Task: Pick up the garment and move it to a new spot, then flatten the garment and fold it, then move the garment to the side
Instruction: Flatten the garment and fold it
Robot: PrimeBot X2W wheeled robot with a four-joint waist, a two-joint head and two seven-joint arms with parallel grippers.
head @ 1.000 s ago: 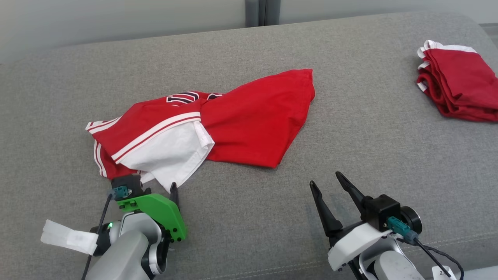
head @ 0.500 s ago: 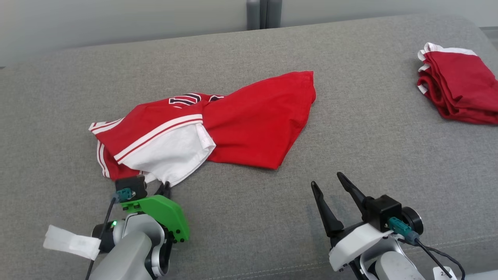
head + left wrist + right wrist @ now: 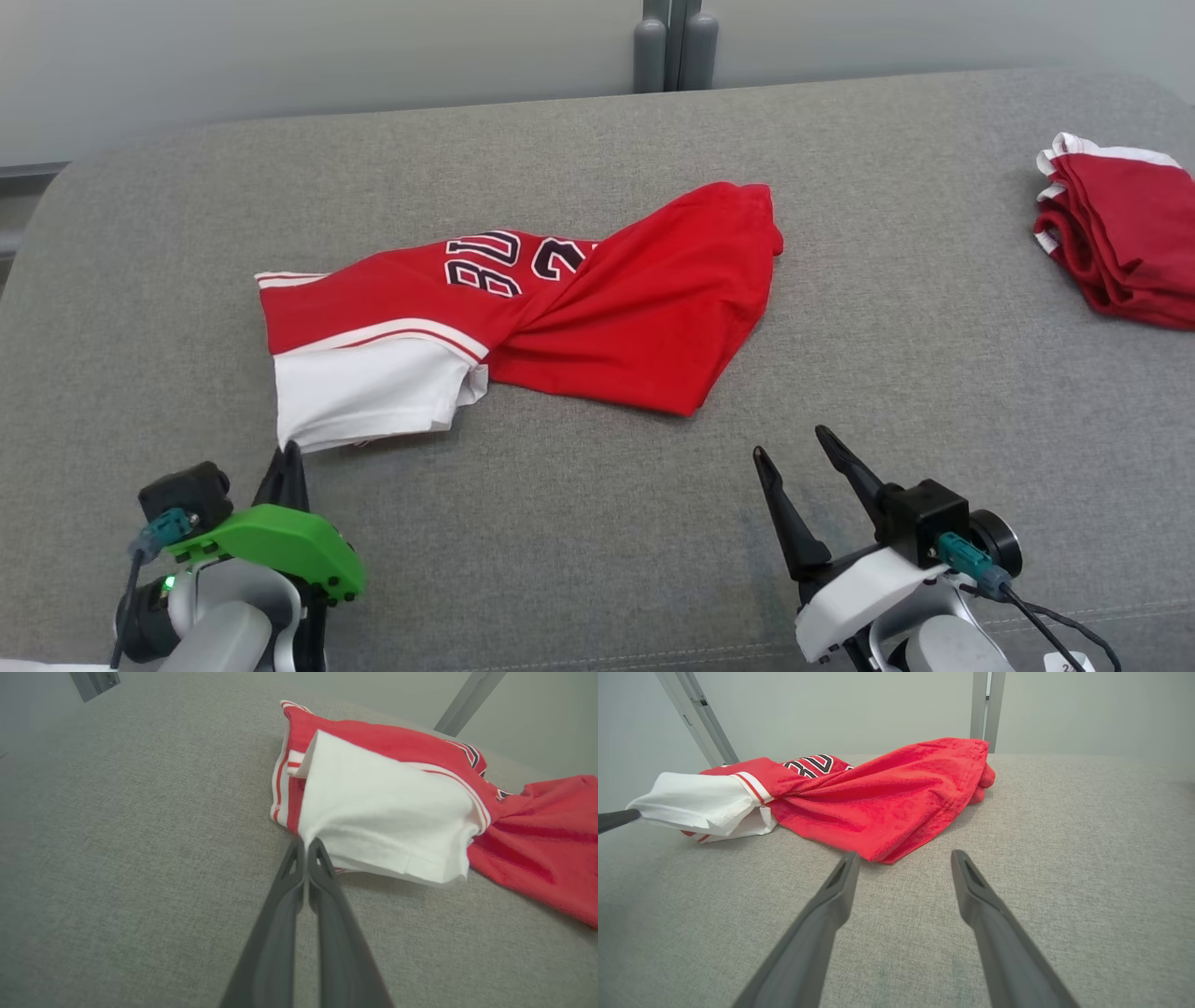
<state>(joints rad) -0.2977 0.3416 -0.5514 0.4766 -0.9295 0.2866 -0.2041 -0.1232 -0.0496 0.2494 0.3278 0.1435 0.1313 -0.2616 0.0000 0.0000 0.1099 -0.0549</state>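
On the grey cushion (image 3: 597, 560) the jersey (image 3: 644, 299) lies twisted in the middle, so my left gripper (image 3: 291, 455) is clamped tight on its white sleeve (image 3: 373, 397) corner at the near left, holding it up and pulling it to the left. A folded pile (image 3: 1120, 243) sits far right, well apart, no obstacle. My right gripper (image 3: 790, 442) waits wide and empty nearby.

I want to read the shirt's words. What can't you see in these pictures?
1. Lettering on the shirt: head view, a twist of red cloth covers the end of it.
2. The red pile: head view, cut off by the right edge.
3. The left gripper, shut on the shirt's white corner: left wrist view, the cloth hides how much is caught.
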